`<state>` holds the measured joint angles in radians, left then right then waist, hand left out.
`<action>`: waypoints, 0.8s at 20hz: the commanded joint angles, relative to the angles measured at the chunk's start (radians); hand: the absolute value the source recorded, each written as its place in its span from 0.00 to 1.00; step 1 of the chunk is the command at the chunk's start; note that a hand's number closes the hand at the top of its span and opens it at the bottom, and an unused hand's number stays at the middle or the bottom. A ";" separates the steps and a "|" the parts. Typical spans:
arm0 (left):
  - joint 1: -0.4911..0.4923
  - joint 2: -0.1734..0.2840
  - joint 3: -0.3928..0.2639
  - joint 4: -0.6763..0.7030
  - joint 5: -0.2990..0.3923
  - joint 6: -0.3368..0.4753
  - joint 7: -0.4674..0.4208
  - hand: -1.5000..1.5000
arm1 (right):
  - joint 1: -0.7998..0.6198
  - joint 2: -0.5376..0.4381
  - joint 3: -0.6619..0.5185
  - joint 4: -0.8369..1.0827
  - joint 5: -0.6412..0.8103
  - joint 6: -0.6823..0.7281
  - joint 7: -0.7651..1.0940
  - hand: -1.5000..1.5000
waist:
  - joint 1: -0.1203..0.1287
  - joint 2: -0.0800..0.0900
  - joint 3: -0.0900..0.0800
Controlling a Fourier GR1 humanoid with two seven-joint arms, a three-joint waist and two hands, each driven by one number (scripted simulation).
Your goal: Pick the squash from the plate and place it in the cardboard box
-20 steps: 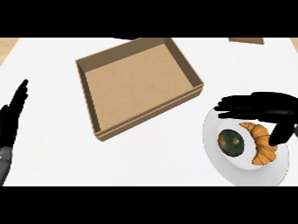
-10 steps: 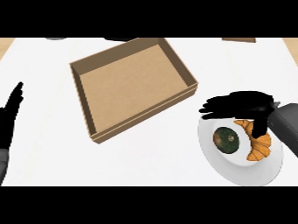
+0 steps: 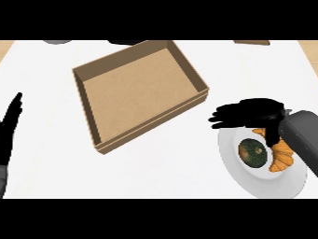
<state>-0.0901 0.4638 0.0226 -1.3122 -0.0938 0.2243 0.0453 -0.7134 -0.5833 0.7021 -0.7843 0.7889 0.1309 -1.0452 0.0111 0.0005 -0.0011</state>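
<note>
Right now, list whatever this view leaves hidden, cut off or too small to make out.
- Croissant on the plate: its upper end is hidden under the right hand and grey forearm.
- Plate: its right rim is covered by the forearm.
- Squash: top side only; its underside cannot be seen.
- Left hand: seen edge-on at the left border, palm hidden.
- Three items at the counter's far edge: cut off, unidentifiable.
</note>
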 commanded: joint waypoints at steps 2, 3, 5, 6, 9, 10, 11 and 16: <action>-0.008 -0.016 -0.003 0.006 -0.005 -0.018 0.006 0.50 | 0.000 -0.025 -0.009 -0.032 -0.028 0.089 -0.172 0.00 | -0.008 0.000 0.001; -0.017 0.033 0.007 -0.050 0.004 -0.055 0.067 0.50 | 0.016 -0.009 0.011 -0.031 -0.011 0.070 -0.156 0.00 | -0.003 -0.001 0.002; 0.004 -0.005 0.024 0.016 0.002 -0.025 -0.014 0.50 | 0.031 -0.021 0.006 -0.009 -0.020 0.040 -0.206 0.00 | -0.002 0.002 0.001; -0.042 0.012 0.026 0.018 -0.005 -0.030 0.028 0.50 | 0.063 -0.004 0.027 -0.095 -0.027 0.054 -0.160 0.00 | -0.015 -0.001 0.001; -0.023 -0.011 0.019 -0.010 -0.018 -0.016 0.026 0.50 | 0.060 -0.055 0.016 -0.136 -0.043 0.086 -0.175 0.00 | -0.012 -0.003 0.001; -0.004 -0.025 0.006 -0.016 -0.024 -0.010 0.035 0.50 | 0.074 -0.050 0.043 -0.156 -0.033 0.082 -0.170 0.00 | -0.011 -0.003 0.001; -0.012 0.010 0.056 0.008 0.005 -0.040 0.016 0.50 | 0.086 -0.078 0.030 -0.221 -0.035 0.119 -0.114 0.00 | -0.015 -0.004 0.000; -0.054 0.006 0.073 0.066 -0.016 -0.073 -0.023 0.50 | 0.128 -0.073 0.022 -0.211 0.079 0.055 -0.035 0.00 | -0.012 0.000 0.001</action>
<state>-0.1045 0.4652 0.0692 -1.3147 -0.1045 0.1766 0.0617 -0.6019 -0.6536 0.7387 -0.9897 0.8143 0.1394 -1.0357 0.0005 -0.0016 -0.0008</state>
